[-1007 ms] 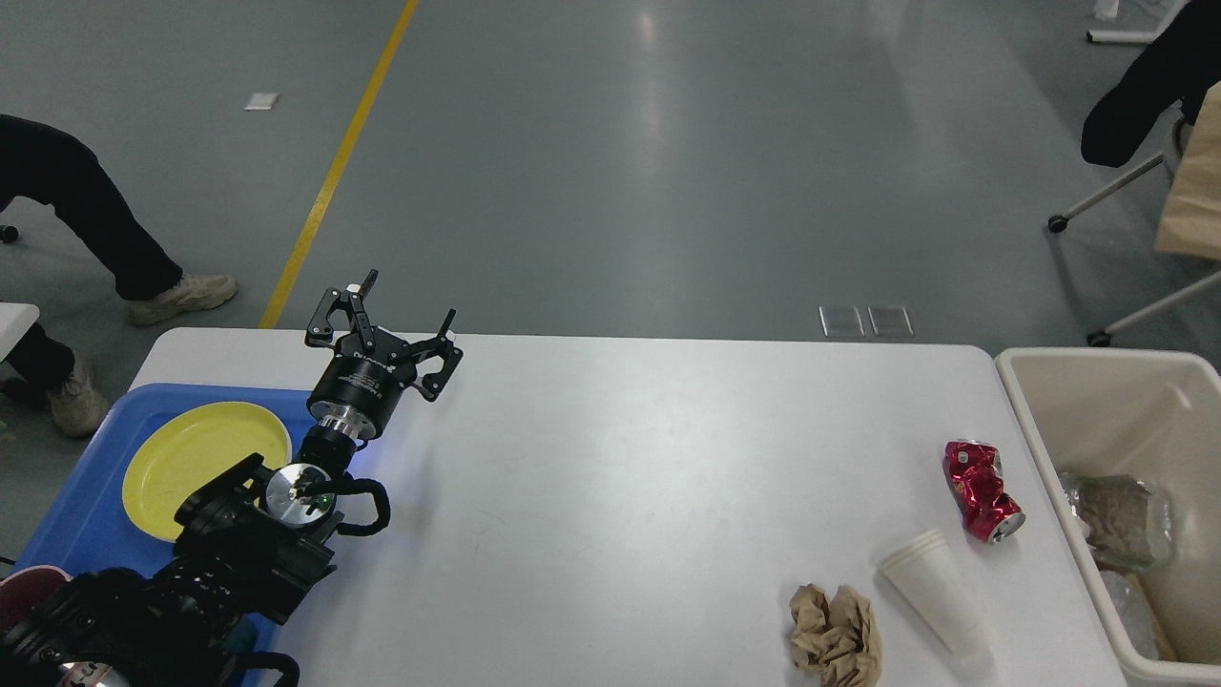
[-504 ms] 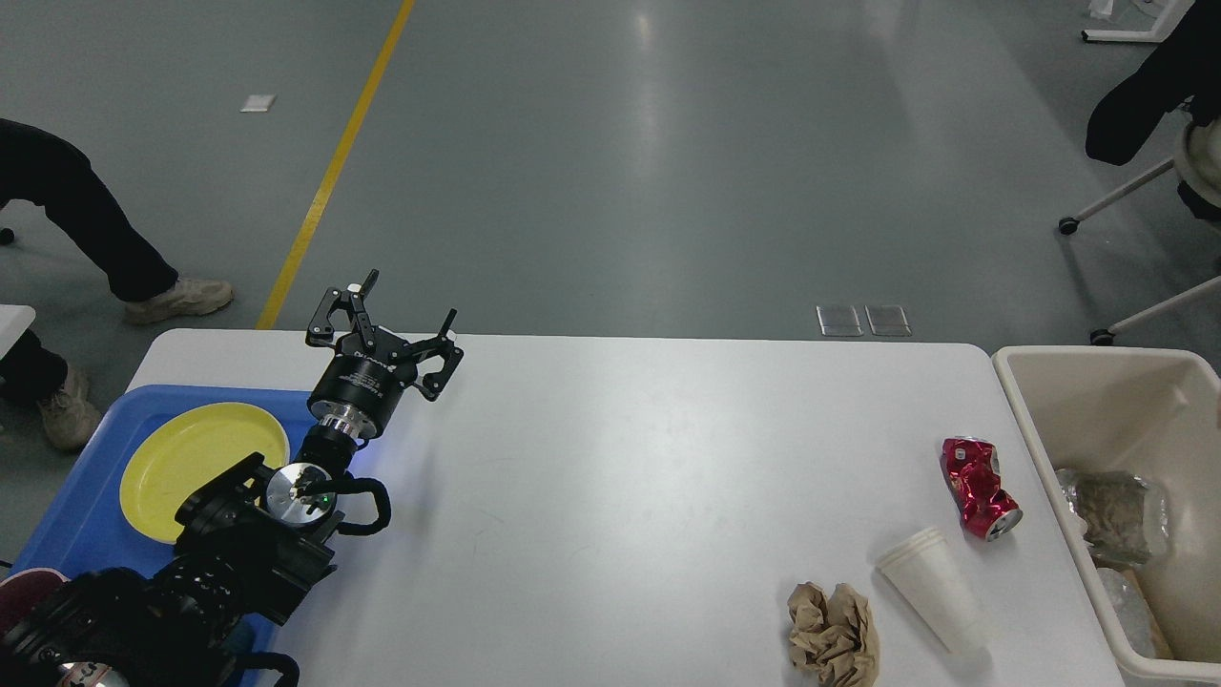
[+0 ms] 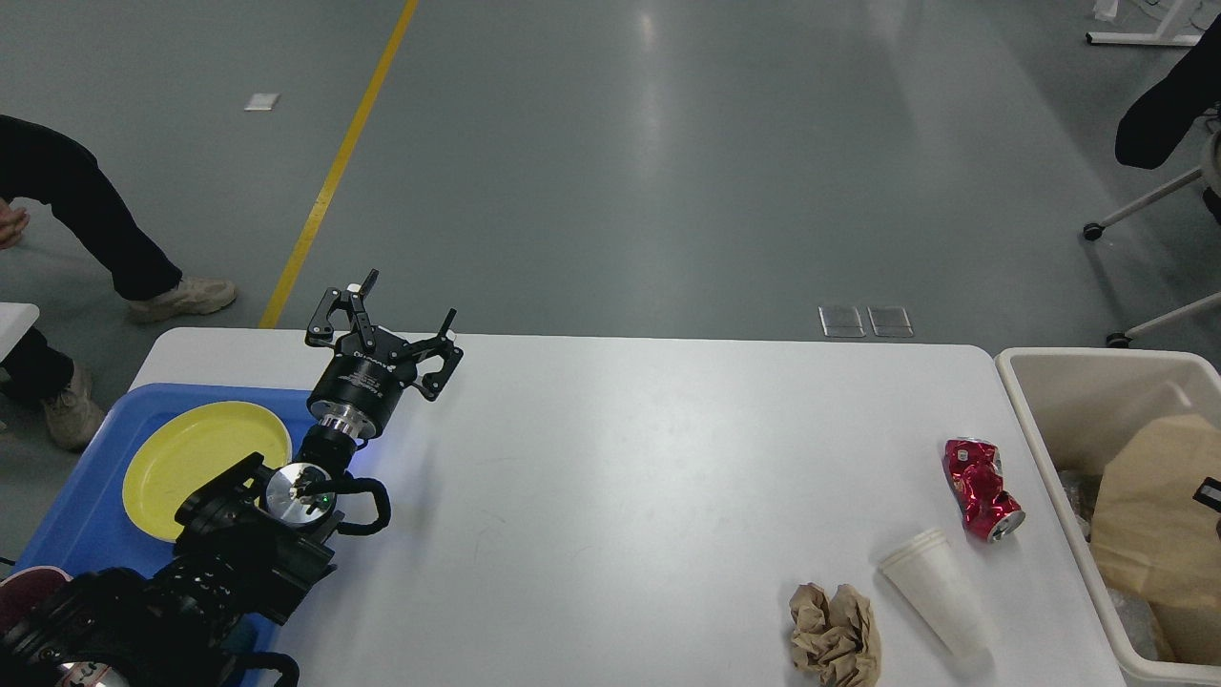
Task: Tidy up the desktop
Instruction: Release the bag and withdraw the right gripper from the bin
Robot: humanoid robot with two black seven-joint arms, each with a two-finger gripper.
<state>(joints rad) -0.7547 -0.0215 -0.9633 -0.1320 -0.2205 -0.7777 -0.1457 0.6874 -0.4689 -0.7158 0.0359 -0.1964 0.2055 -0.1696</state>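
Note:
The white desktop [image 3: 620, 448] fills the lower middle of the head view. On its right part lie a crushed red can [image 3: 981, 489], a white paper cup [image 3: 937, 592] on its side and a crumpled brown paper ball [image 3: 835, 634]. My left gripper [image 3: 408, 298] hovers open and empty over the far left part of the desktop, beside the blue tray [image 3: 67, 515]. A large brown paper sheet [image 3: 1149, 515] sits in the beige bin [image 3: 1040, 420]. A small black part [image 3: 1210, 494] at the right edge touches it, and whether it grips the sheet cannot be made out.
A yellow plate [image 3: 191, 453] lies in the blue tray, with a dark red cup rim [image 3: 24, 584] at its near corner. A person's legs [image 3: 86, 229] stand at the far left. A wheeled chair base [image 3: 1145, 200] is at the far right.
The brown paper sheet has come down from the upper right into the bin, now covering the trash there. My left arm has not moved.

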